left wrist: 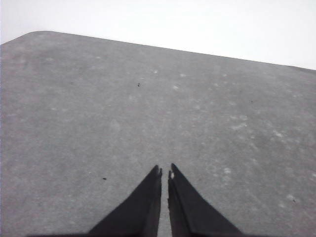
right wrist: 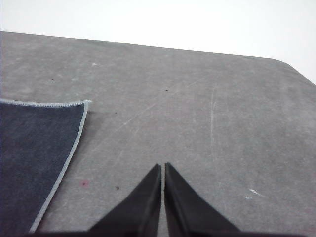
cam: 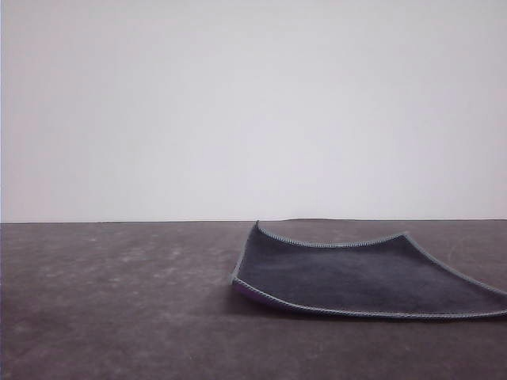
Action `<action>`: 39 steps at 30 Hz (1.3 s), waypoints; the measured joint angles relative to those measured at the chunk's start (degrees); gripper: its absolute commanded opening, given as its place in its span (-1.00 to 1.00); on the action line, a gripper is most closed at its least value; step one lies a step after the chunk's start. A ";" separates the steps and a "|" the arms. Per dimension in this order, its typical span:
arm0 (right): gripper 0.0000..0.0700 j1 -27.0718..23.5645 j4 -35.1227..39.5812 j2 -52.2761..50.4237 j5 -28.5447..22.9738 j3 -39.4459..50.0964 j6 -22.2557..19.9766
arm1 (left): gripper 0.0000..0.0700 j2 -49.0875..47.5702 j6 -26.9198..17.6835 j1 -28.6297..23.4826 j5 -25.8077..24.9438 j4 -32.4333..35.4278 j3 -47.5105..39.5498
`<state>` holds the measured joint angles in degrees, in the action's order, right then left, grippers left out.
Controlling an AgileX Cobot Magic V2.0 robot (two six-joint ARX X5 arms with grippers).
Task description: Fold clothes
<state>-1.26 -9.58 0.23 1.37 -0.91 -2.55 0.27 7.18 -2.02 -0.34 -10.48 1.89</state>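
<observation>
On table [cam: 119, 301], cloth [cam: 356, 277] dark-side up

We find the table [cam: 119, 301] bare left of the cloth [cam: 356, 277], which lies right of centre, its near-left corner slightly raised.

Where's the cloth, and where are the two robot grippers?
cloth [cam: 356, 273]: front view, middle of its dark face.
left gripper [left wrist: 164, 170]: left wrist view, between fingertips.
right gripper [right wrist: 163, 166]: right wrist view, between fingertips.
</observation>
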 measured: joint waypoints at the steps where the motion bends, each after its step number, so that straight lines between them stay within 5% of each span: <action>1: -0.99 0.00 0.02 0.00 0.00 0.00 0.00 | -0.97 0.00 0.00 0.00 0.00 0.00 0.00; 19: -0.99 0.02 0.27 0.00 0.22 0.00 0.16 | -0.97 0.00 0.84 0.00 0.00 0.00 0.00; 28: -0.99 0.02 6.12 0.13 4.66 -1.61 10.26 | -0.92 0.09 6.70 0.00 -5.88 -1.15 1.11; 39: -0.99 0.02 0.07 17.10 4.66 -21.70 15.91 | -0.92 15.25 13.03 0.00 -6.80 -0.86 19.43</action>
<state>-1.23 -9.51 17.33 6.02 -22.61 13.36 15.52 20.21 -2.02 -7.14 -11.34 21.32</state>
